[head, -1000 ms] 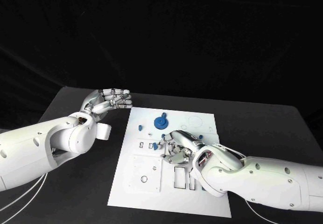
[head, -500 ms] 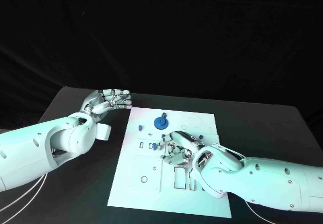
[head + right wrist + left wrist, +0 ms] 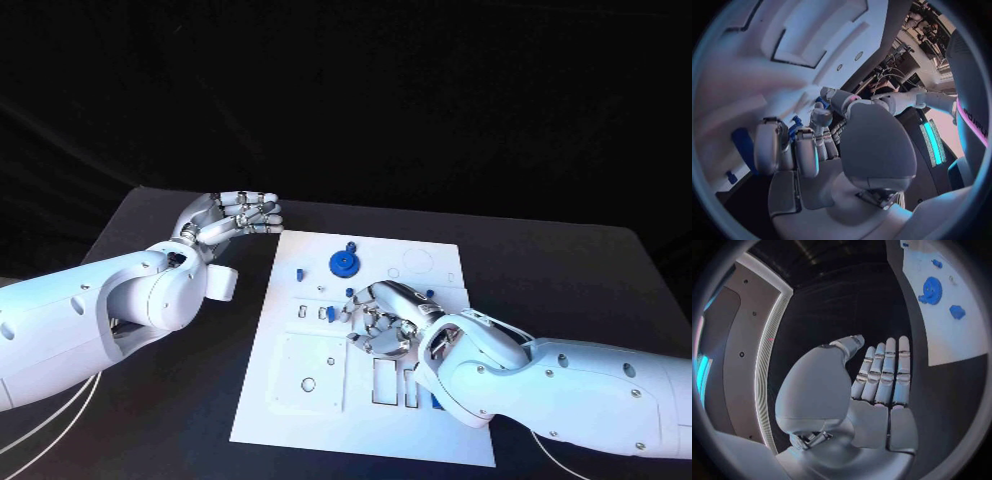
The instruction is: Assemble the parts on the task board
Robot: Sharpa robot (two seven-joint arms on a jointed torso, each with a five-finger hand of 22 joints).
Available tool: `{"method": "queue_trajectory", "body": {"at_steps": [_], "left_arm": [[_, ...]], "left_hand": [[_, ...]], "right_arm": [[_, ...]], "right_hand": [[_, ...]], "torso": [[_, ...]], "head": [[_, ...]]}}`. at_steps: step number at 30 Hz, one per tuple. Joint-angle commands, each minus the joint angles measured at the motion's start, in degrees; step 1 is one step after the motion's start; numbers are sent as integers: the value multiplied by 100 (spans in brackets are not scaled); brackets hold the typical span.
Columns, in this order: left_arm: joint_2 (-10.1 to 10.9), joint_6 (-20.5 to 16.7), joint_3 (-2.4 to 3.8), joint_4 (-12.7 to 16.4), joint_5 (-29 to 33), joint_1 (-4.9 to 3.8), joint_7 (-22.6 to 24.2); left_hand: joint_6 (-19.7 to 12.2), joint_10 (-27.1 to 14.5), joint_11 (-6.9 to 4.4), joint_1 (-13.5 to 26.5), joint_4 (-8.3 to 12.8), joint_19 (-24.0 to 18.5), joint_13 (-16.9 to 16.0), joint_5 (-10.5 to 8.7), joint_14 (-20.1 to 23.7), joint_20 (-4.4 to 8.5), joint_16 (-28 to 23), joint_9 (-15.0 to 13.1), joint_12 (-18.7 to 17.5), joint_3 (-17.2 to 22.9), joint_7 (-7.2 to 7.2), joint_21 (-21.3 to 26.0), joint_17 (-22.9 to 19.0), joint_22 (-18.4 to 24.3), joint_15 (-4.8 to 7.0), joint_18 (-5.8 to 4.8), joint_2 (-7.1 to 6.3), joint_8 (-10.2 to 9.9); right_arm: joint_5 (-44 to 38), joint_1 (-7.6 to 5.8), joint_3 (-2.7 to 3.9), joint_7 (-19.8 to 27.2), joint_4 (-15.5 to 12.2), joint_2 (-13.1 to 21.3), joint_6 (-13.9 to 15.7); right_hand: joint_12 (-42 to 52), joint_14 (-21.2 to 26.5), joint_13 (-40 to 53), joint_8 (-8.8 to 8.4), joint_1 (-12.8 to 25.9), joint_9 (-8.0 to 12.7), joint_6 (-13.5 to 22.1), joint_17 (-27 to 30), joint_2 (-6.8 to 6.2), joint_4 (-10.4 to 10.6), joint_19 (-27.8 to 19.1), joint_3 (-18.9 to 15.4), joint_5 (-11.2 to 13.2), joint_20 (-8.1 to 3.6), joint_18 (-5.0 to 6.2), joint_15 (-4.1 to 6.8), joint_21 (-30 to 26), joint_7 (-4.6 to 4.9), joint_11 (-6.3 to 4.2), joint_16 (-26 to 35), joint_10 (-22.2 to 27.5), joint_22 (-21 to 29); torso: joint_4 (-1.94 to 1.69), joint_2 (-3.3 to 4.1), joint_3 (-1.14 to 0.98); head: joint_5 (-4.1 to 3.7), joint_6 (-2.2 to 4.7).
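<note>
Black table (image 3: 562, 270): matte dark top, far edge running straight across, far-left corner near (image 3: 137, 190), far-right corner toward right side. Bare dark surface visible along left edge, right edge and far edge. Black backdrop (image 3: 375, 90) behind far edge, folds faintly visible. Thin white cables (image 3: 51, 425) hanging over table's near-left corner.
</note>
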State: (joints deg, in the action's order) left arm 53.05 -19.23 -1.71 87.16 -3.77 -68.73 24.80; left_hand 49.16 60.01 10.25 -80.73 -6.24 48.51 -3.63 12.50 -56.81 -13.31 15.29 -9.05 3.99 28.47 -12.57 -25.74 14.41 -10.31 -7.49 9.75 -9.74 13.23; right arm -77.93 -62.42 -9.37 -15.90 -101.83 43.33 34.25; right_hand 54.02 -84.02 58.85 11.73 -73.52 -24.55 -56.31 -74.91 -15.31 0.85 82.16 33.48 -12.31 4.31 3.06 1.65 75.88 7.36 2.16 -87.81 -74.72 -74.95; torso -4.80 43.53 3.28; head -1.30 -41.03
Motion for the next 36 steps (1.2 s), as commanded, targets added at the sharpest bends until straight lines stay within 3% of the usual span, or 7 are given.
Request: {"method": "queue_trajectory", "body": {"at_steps": [1, 11, 15, 22, 28, 32, 36], "left_arm": [[-12, 5, 4, 5, -111, -2, -47], [66, -6, 9, 100, -556, -9, -660], [116, 216, 14, 199, -889, -39, -1012], [107, 1420, 44, 307, -1971, -155, -2400], [-51, 2325, 50, 336, -3204, -347, -3869], [-194, 2422, 31, 297, -3922, -466, -4482], [-388, 2518, -31, 228, -4230, -581, -4860]], "left_hand": [[34, -32, 16, 38, 38, -35, -2, -22, -23, 0, -22, 7, -35, -4, -107, -34, 6, -6, -13, 51, 11, -33], [126, 460, -128, 244, 88, 354, -58, -17, -817, 201, 639, -4, 143, -53, -58, -627, 401, -299, 226, 77, -73, -9], [-229, 826, -379, 386, 54, 1115, -362, -16, -1837, 556, 2778, -85, 767, -271, 70, -1753, 1701, -907, 518, 69, -25, 157], [-643, 79, -497, 854, -383, 889, -2230, 3, -2297, 626, 6131, -713, 3597, -439, 217, -3318, 5004, -1900, 600, 75, 95, 1544], [-923, -178, -561, 1582, -1045, 846, -3506, -78, -2312, 658, 6332, -1387, 5645, -949, 395, -3852, 5056, -2429, 664, 28, 233, 2986], [-964, 680, -796, 2002, -1065, 913, -4942, -950, -2488, 790, 6452, -1900, 6853, -1385, 618, -4013, 5216, -2645, 862, 7, 387, 3961], [-805, 1176, -934, 1990, -1064, 1208, -5554, -943, -2721, 885, 6640, -2027, 7233, -1502, 767, -4242, 5566, -3043, 985, -61, 504, 4212]], "right_arm": [[-52, -53, 13, -52, -138, 113, 67], [984, -434, 41, 734, -450, 553, 317], [1373, -696, 49, 741, -481, 771, 270], [2133, -1125, 51, 816, -196, 1066, 188], [2550, -1272, 52, 966, 61, 1155, 256], [2646, -1306, 52, 989, 179, 1157, 282], [2681, -1319, 51, 981, 273, 1136, 286]], "right_hand": [[30, -432, 14, -35, 60, 9, -20, -673, -8, 5, 35, -36, -20, 16, 37, 6, -3, -1, 7, 28, -31, -681], [402, -427, 326, -25, 118, -2, 18, -649, 11, 83, 9, -138, -22, 22, 49, -4, -66, 7, 18, 37, -154, -654], [409, -412, 333, 2, 145, -18, 26, -580, 57, 134, -35, -162, -25, 23, 69, -5, -155, 6, 19, 60, -125, -608], [460, -406, 377, 40, 197, -46, 96, -563, 47, 206, -52, -256, -18, 26, 75, -8, -197, 12, 25, 70, -102, -591], [537, -386, 441, 116, 220, -92, 127, -478, 64, 264, -97, -332, -19, 30, 95, -11, -294, 9, 27, 103, -110, -542], [541, -386, 444, 122, 222, -96, 131, -476, 65, 269, -100, -339, -19, 30, 96, -11, -300, 9, 27, 104, -110, -539], [535, -384, 438, 140, 217, -109, 170, -470, 58, 282, -101, -368, -21, 30, 97, -10, -309, 9, 27, 108, -95, -537]], "torso": [[-1, -15, 5], [18, -100, -6], [12, -145, -14], [43, -220, -24], [41, -279, -44], [31, -307, -59], [17, -335, -61]], "head": [[3, 21], [29, 32], [55, 24], [42, -64], [52, -104], [56, -140], [54, -174]]}}
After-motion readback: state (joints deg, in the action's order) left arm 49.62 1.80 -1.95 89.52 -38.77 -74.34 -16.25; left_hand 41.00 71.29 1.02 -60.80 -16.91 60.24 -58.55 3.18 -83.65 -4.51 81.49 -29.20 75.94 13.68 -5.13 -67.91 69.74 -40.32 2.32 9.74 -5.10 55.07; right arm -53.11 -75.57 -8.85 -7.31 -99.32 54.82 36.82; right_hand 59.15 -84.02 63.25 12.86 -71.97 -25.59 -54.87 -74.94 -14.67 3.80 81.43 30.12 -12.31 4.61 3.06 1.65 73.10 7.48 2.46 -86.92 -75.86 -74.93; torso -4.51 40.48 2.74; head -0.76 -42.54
